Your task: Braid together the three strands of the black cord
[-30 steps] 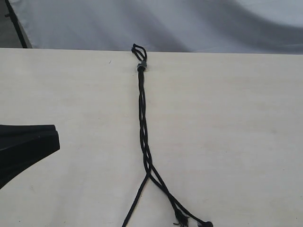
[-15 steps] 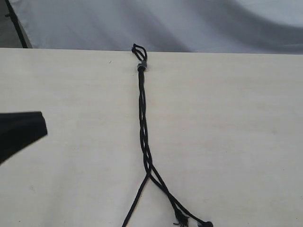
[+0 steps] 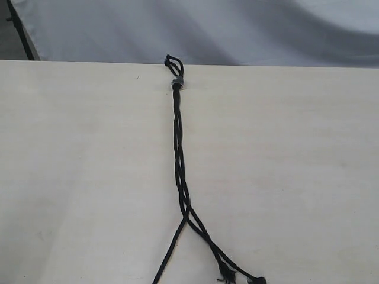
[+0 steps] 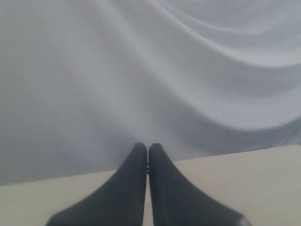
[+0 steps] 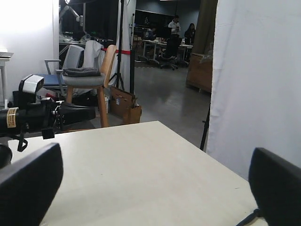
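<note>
The black cord (image 3: pixel 179 148) lies lengthwise down the middle of the pale table (image 3: pixel 296 177). Its short loops (image 3: pixel 173 61) and small grey band (image 3: pixel 176 83) sit at the far edge. Below the band the three strands are twisted together as far as a fork (image 3: pixel 186 216). From the fork one strand (image 3: pixel 167 260) runs to the near left, and two (image 3: pixel 213 251) run to the near right, ending in frayed knotted tips (image 3: pixel 225 276). Neither gripper appears in the exterior view. My left gripper (image 4: pixel 147 150) is shut, held over the table edge. My right gripper (image 5: pixel 153 188) stands wide open over bare tabletop.
A white cloth (image 3: pixel 207 29) hangs behind the table's far edge. In the right wrist view my black left arm reaches in over one end of the table, with a wooden chair (image 5: pixel 89 80) and open room behind it.
The dark fingers of the left gripper, seen at the left edge of the exterior view, have drawn back out of it. The cord has not moved.
</note>
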Motion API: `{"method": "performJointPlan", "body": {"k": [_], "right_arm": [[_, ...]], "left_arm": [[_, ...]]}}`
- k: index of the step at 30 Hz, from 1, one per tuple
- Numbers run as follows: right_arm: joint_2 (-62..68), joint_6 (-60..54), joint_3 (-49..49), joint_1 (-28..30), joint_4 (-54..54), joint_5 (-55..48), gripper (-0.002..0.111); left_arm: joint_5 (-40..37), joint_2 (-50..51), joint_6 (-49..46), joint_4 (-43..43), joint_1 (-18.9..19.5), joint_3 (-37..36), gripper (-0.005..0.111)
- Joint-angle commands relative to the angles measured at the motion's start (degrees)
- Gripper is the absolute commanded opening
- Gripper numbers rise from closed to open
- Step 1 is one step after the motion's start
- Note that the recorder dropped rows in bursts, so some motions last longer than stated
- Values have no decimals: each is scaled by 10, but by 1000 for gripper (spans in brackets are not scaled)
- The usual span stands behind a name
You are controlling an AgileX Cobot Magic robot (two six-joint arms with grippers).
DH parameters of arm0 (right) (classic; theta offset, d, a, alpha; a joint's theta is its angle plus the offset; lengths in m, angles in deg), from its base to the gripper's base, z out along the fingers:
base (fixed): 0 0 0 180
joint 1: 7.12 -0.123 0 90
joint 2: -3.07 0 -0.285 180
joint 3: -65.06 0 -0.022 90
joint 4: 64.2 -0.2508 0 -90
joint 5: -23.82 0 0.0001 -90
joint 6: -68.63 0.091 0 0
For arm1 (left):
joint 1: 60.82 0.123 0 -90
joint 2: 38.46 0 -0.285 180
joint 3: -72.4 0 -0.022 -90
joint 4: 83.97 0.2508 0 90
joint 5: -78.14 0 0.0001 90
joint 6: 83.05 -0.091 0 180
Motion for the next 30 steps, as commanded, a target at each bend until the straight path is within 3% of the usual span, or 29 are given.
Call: {"method": "performJointPlan", "body": {"k": [1,4,7,9,18,30], "right_arm": [[-5,4,0,-1,1,2,100],[-5,4,0,-1,1,2,100],[-5,4,0,-1,1,2,100],[-5,4,0,-1,1,2,100],[-6,4,0,-1,1,2,100],[-6,4,0,-1,0,3,100]], "left_arm": [[16,-7,34,1,24,-9,3],[15,-8,-23,-31,23,-13,3],[15,-17,-191,-190,32,-27,3],[11,-30,-237,-227,49,-27,3],[-139,-94,-219,-226,150,-27,3],[-197,-94,-237,-224,157,-27,3]]}}
